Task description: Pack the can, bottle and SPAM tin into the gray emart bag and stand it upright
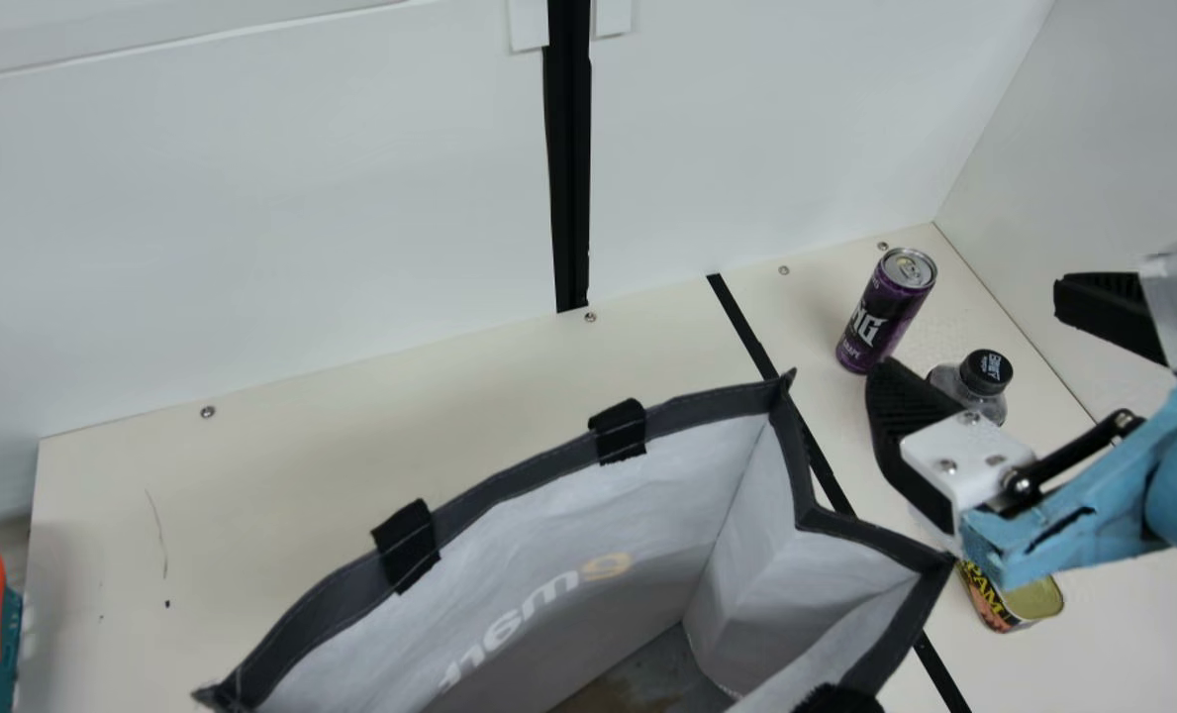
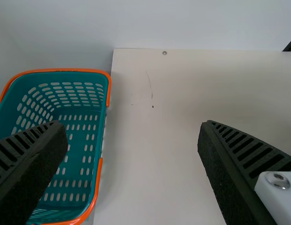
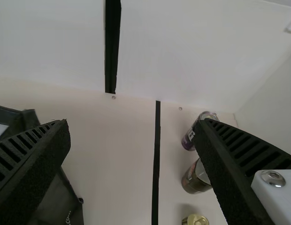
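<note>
At the near side, the gray bag [image 1: 707,404] is seen with its mouth open upward. To the left, beside the basket [image 2: 65,71], the left gripper [image 2: 131,126] is spread wide, with nothing held, and the packing goods are well apart from it.

A little farther, to the right of the bag, the SPAM tin [image 1: 1019,601] is placed on the table [image 1: 301,475], with its lid facing up. Above this side, the right gripper [image 1: 969,332] is also opened wide, and nothing is gripped. By it, all three goods can be judged more easily reached.

The bottle [image 1: 986,372] is seen just behind its inner finger, and the can [image 1: 885,312] is found farthest, beyond that finger and toward the back wall. Both are stood with the long axis upright, so an approach from the side, one finger on each flank, is probably required. Which one is meant first cannot be told.
</note>
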`<state>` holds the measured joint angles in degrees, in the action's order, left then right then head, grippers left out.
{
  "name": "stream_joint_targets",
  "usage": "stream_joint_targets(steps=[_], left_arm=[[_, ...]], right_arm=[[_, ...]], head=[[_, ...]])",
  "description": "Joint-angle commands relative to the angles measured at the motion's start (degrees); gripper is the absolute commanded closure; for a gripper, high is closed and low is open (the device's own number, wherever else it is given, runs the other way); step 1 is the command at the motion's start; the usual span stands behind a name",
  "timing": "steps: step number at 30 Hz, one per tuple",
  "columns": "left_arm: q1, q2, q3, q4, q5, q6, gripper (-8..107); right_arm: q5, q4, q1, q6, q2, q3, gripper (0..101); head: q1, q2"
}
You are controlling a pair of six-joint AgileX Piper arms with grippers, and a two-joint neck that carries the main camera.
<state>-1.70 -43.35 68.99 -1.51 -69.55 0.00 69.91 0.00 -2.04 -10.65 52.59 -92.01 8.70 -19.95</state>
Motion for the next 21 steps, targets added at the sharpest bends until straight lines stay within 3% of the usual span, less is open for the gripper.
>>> stream_joint_targets(steps=[1, 21], left_arm=[[0.0, 0.0, 0.0, 0.0, 0.0, 0.0, 9], [0.0, 0.0, 0.0, 0.0, 0.0, 0.0, 9]], right_arm=[[0.0, 0.9, -2.5, -0.5, 0.3, 0.2, 6], [0.0, 7.0, -18.4, -6.9, 3.8, 4.4, 6]], head=[[1.3, 0.0], [1.3, 0.0]])
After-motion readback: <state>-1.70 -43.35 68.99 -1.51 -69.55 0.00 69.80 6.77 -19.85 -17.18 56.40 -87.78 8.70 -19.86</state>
